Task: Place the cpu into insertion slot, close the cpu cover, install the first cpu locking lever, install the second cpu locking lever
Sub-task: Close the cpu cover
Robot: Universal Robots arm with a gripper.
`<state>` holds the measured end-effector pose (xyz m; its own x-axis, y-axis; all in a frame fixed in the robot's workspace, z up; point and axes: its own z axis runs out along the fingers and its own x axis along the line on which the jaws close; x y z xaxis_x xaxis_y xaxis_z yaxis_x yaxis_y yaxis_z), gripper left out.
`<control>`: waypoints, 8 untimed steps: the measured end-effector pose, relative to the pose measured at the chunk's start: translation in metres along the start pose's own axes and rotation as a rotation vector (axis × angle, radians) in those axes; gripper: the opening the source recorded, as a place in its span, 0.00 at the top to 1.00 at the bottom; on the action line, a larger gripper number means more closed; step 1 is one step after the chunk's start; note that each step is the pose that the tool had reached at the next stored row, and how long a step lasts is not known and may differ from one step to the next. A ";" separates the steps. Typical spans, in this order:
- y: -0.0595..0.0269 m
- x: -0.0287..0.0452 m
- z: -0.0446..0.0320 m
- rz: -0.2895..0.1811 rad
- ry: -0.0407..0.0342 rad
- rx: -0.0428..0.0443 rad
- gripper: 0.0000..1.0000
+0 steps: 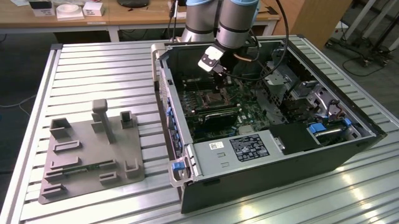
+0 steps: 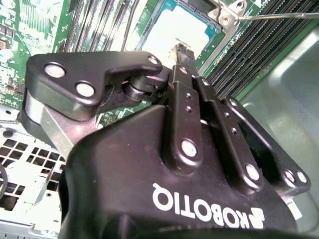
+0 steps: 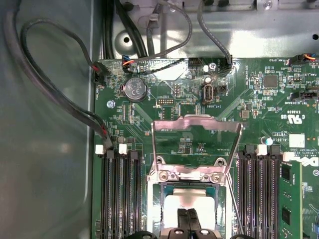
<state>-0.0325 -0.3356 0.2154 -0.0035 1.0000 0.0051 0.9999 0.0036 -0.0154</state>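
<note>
Inside the open computer case, my gripper points down at the insertion slot. In the first wrist view its fingers are shut together, with nothing showing between them, right over the cpu. The cpu lies flat in the insertion slot with its pale silver top up. The cpu cover stands raised on its hinge beside the socket. A thin wire locking lever stands free along one side. In the second wrist view the fingertips meet over the cpu, with the lever nearby.
Long black memory slots flank the socket on both sides. Cables loop along the case wall. A grey box with a black label sits at the case's near end. A grey fixture plate lies on the slatted table at the exterior view's left.
</note>
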 end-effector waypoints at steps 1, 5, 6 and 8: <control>0.0001 0.0000 0.0001 0.000 0.0001 -0.0016 0.89; 0.0001 0.0000 0.0000 -0.001 0.0000 -0.0028 0.89; 0.0000 0.0000 -0.0003 -0.001 -0.0003 -0.0027 0.89; 0.0000 0.0000 -0.0014 -0.001 -0.0002 -0.0040 0.89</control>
<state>-0.0325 -0.3356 0.2168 -0.0040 1.0000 0.0049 0.9999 0.0041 -0.0114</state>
